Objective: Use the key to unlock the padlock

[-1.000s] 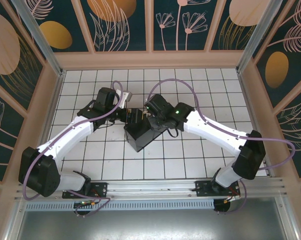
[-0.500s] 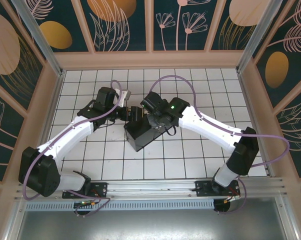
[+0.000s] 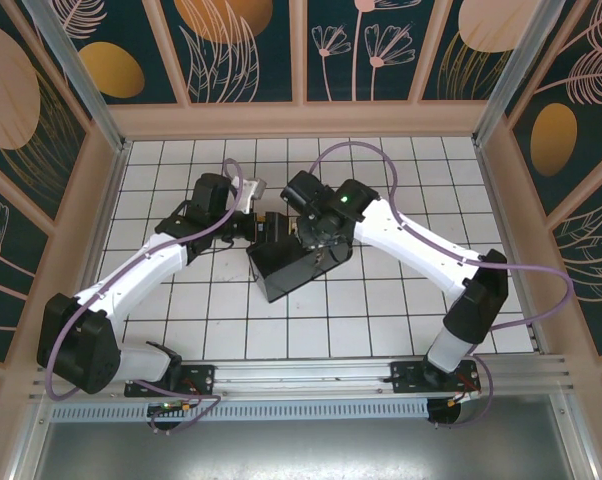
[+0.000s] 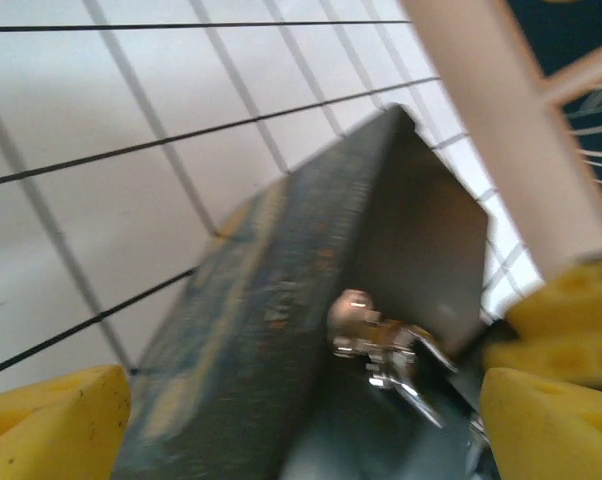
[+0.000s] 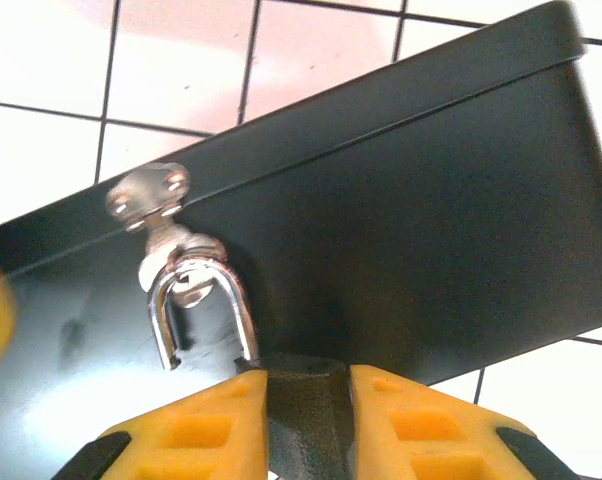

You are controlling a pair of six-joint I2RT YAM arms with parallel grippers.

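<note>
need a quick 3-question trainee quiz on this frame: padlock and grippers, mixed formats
1. True or false: the right gripper is clamped on the padlock body.
2. The shackle passes through: A) the hasp on the black box; B) a key ring; C) nothing.
3. Which gripper has its fingers wide apart, one on either side of the box?
Key: 1 true; 2 A; 3 the left gripper.
</note>
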